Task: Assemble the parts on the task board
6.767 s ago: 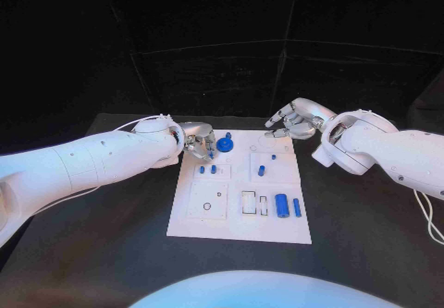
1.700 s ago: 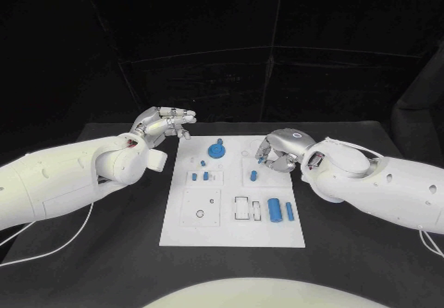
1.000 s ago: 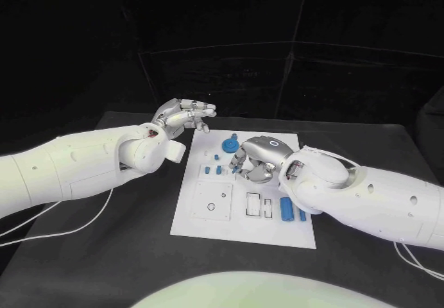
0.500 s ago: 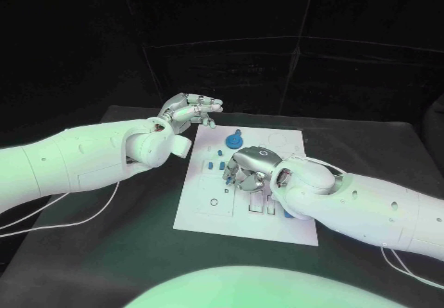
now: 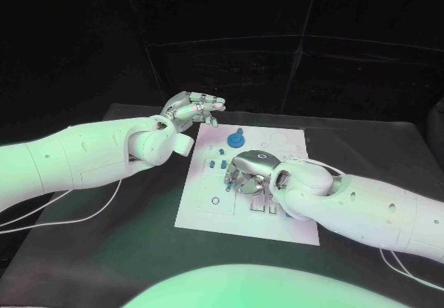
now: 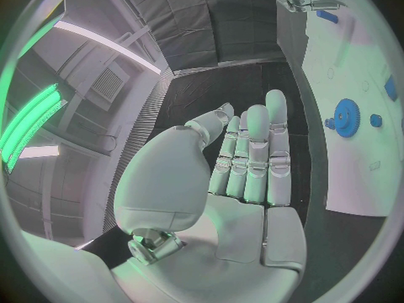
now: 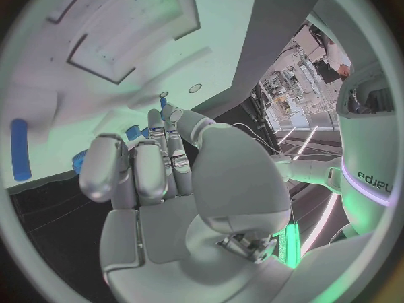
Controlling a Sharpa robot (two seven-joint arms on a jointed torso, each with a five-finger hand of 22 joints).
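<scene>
The white task board (image 5: 280, 138) lies mid-table. A blue gear (image 5: 237, 138) stands near its far edge, with three small blue pegs (image 5: 215, 164) in front of it. My right hand (image 5: 246, 175) hovers low over the board's middle, and its thumb and a finger pinch a small blue peg (image 5: 228, 183); the right wrist view shows that peg (image 7: 162, 103) at the fingertips. My left hand (image 5: 194, 108) is raised beyond the board's far left corner, holding nothing. The left wrist view shows its fingers (image 6: 256, 148) straight and side by side, with the gear (image 6: 346, 116) off to the side.
A large blue cylinder (image 7: 19, 148) lies on the board (image 7: 126, 47) beside rectangular slots (image 5: 256, 206). A small ring (image 5: 215, 200) sits in the near left square. My right arm covers the board's near right part. Black table (image 5: 120, 224) surrounds the board.
My right hand came from beyond the board's far right corner down over its middle. My left hand lifted from beside the gear to beyond the far left corner. The camera shifted too.
</scene>
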